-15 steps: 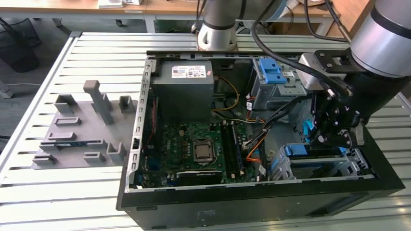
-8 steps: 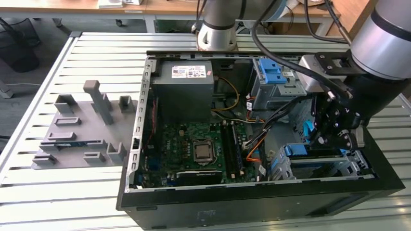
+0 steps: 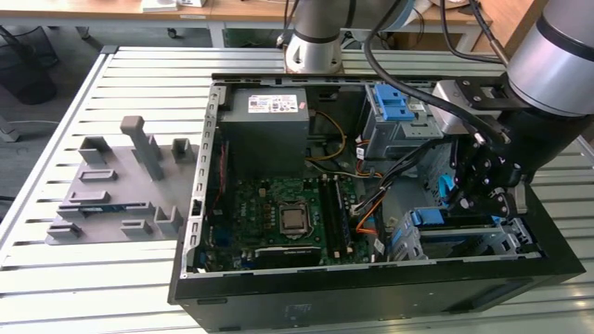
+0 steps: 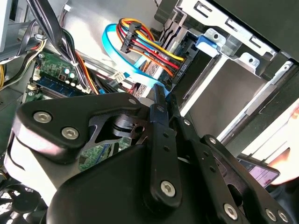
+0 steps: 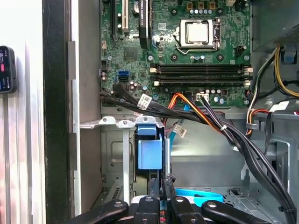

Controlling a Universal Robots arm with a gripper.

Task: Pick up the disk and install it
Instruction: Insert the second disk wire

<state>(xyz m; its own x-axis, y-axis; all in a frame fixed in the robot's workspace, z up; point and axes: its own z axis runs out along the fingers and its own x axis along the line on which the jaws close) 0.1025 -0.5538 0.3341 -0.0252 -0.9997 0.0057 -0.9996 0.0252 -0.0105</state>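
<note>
Fingers of the gripper [image 5: 163, 184] stand pressed close together inside the open computer case [image 3: 371, 296], with something thin most likely held between their tips. In the first wrist view they point at the disk [image 5: 149, 154], which sits on edge in a metal cage [image 5: 114, 158] just beyond the fingertips, its blue plastic bracket facing the camera. Whether the tips touch the bracket cannot be told.

From the exterior view, the gripper [image 3: 483, 198] hangs over the case's corner at the view's lower right, just above the cage [image 3: 506, 240] where blue plastic of the disk [image 3: 429, 217] shows. That view also takes in a grey power-supply box [image 3: 269, 122] at the back of the case, a second cage with a blue latch [image 3: 394, 115], and a grey holder [image 3: 116, 184] on the slatted table [image 3: 55, 278] at the view's left.

Both wrist views show the motherboard [image 5: 187, 51] and bundles of cables [image 4: 145, 44]. The second wrist view shows the gripper's black linkage [image 4: 163, 140] from behind.
</note>
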